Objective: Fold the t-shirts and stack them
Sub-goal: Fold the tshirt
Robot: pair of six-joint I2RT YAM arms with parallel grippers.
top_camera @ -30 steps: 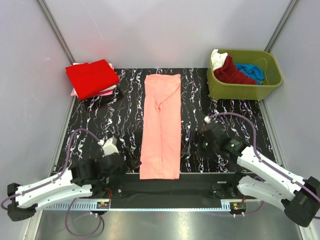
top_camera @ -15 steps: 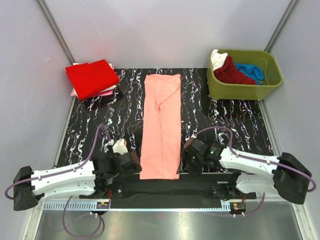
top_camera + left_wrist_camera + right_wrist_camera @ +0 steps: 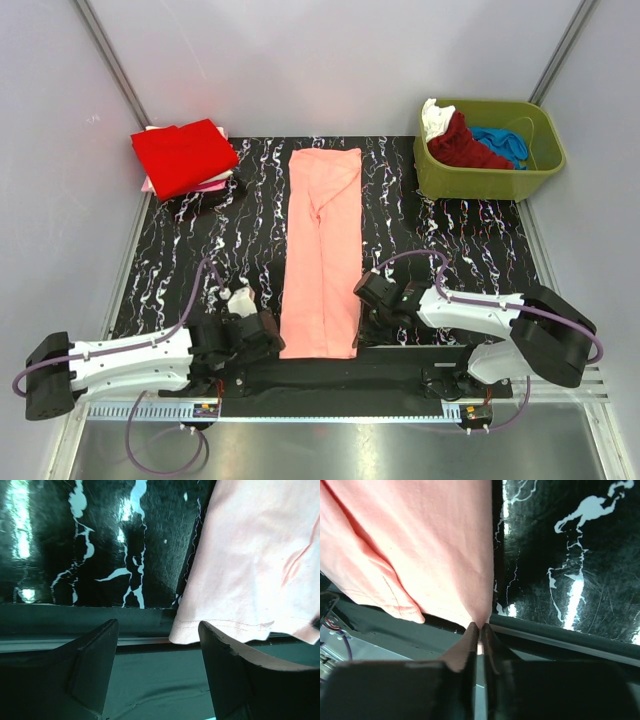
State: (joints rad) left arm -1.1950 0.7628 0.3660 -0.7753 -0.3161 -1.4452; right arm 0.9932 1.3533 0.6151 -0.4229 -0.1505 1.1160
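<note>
Right gripper [image 3: 480, 628] arrived, seemingly pinching salmon-pink t-shirt [image 3: 420, 540] corner, hidden overhead.

No text, label or number is readable.

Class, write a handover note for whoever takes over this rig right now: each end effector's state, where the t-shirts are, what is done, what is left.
Right end effector: shut on the near right corner of the salmon-pink t-shirt.
Left end effector: open around the near left corner, not gripping it.
Salmon-pink t-shirt: a long strip in the middle of the table, sides folded in.
Done: bright red t-shirt lies folded at the far left.
Left: probably fold the strip crosswise and stack it, then handle the white t-shirt, dark red t-shirt and blue t-shirt in the olive tub.
</note>
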